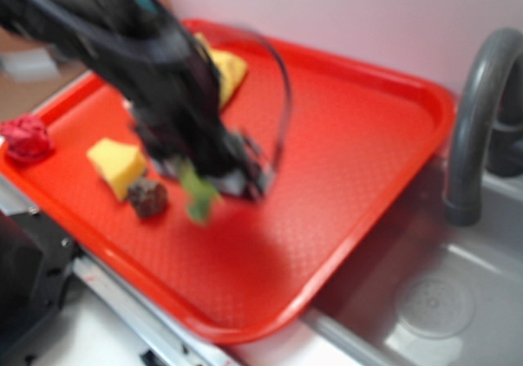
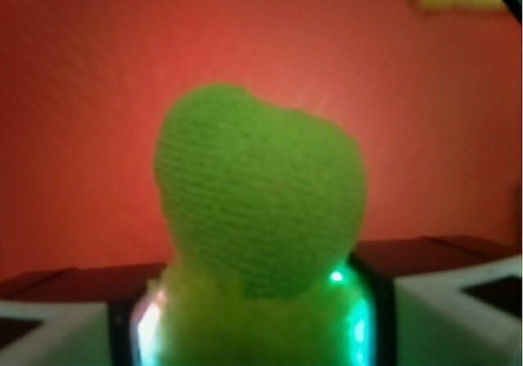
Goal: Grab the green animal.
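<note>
Gripper (image 1: pixel 214 180) clamping green animal (image 1: pixel 196 193), toy hanging clear above red tray (image 1: pixel 359 137). Wrist view: green animal (image 2: pixel 257 198) filling frame, wedged between jaws. Yellow foam wedge (image 1: pixel 117 166) and brown lump (image 1: pixel 148 197) lying nearby on tray.

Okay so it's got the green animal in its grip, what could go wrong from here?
The gripper seems to pinch only one end of the green animal, so the soft toy could slip out. It hangs just above the red tray near the brown lump and yellow foam wedge; a low swing could knock them.
</note>
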`<state>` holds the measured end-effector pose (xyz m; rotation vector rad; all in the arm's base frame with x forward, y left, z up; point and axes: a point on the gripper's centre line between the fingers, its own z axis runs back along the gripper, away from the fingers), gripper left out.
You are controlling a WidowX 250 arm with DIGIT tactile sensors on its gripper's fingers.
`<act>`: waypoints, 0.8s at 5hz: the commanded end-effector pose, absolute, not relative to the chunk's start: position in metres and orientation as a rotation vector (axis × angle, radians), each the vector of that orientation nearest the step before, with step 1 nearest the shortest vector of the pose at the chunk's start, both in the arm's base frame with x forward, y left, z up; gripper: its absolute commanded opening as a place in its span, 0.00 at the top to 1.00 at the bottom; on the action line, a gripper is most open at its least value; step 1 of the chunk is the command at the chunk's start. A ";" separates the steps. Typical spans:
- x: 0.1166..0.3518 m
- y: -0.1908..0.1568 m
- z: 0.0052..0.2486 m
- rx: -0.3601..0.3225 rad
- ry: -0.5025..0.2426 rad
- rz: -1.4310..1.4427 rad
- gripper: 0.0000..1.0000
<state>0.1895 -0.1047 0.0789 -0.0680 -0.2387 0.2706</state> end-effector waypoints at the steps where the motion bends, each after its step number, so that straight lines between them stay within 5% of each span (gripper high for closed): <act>1: 0.197 -0.057 0.172 -0.280 -0.184 0.091 1.00; 2: 0.184 -0.036 0.209 -0.280 -0.182 0.053 1.00; 4: 0.185 -0.031 0.215 -0.153 -0.173 0.075 1.00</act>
